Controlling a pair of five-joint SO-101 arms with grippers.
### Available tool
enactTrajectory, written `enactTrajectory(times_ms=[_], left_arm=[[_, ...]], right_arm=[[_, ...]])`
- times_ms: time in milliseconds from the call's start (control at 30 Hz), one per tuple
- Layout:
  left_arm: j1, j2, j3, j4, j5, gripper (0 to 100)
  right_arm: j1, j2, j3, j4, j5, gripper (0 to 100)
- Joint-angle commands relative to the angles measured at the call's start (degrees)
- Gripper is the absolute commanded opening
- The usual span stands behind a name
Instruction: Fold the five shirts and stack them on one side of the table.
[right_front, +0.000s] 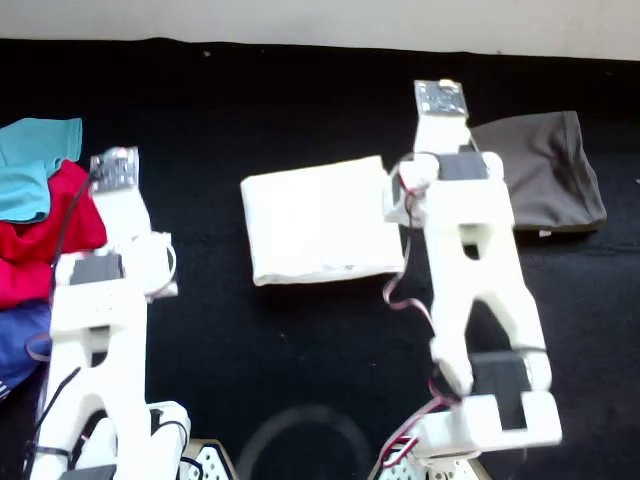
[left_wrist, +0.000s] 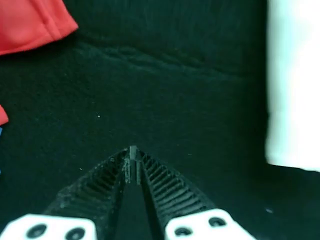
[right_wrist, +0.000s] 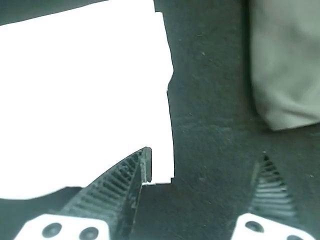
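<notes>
The white shirt (right_front: 320, 220) lies folded mid-table, with the grey shirt (right_front: 540, 175) folded near it on the right and the red (right_front: 50, 245), teal (right_front: 35, 165) and blue (right_front: 20, 340) shirts heaped unfolded at the left. The right gripper (right_wrist: 205, 155) hangs with jaws spread at the white shirt's edge nearest the grey one, one finger over white cloth and the other over bare table (right_front: 250, 100); the left gripper (left_wrist: 132, 150) has its jaws pressed together on nothing, over bare table between the heap and the white shirt. The step in hand looks like stacking white on grey, which calls for a firm pinch through all layers so the fold survives the move.
</notes>
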Motion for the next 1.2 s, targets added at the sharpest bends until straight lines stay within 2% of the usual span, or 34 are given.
enactTrajectory(times_ms=[0,100,333,867,1100,1167], left_arm=[[-0.8,-2.0,7.1,-8.0,-5.9,1],[-0.8,-2.0,11.5,-13.2,-6.6,1],[-0.8,-2.2,18.3,-21.4,-6.5,1],[-0.7,-2.0,19.1,-21.7,-6.4,1],[-0.7,-2.0,19.1,-21.7,-6.4,1],[-0.7,-2.0,19.1,-21.7,-6.4,1]], right_arm=[[-2.4,6.9,-10.7,1.7,-3.3,32.5],[-4.6,12.6,-16.4,1.7,-7.3,32.5],[-6.5,23.9,-25.0,3.0,-10.5,32.7],[-4.9,46.2,-39.3,2.2,-11.7,32.7],[-5.1,51.0,-42.5,3.0,-11.7,32.2],[-5.4,51.0,-42.5,4.7,-11.3,25.8]])
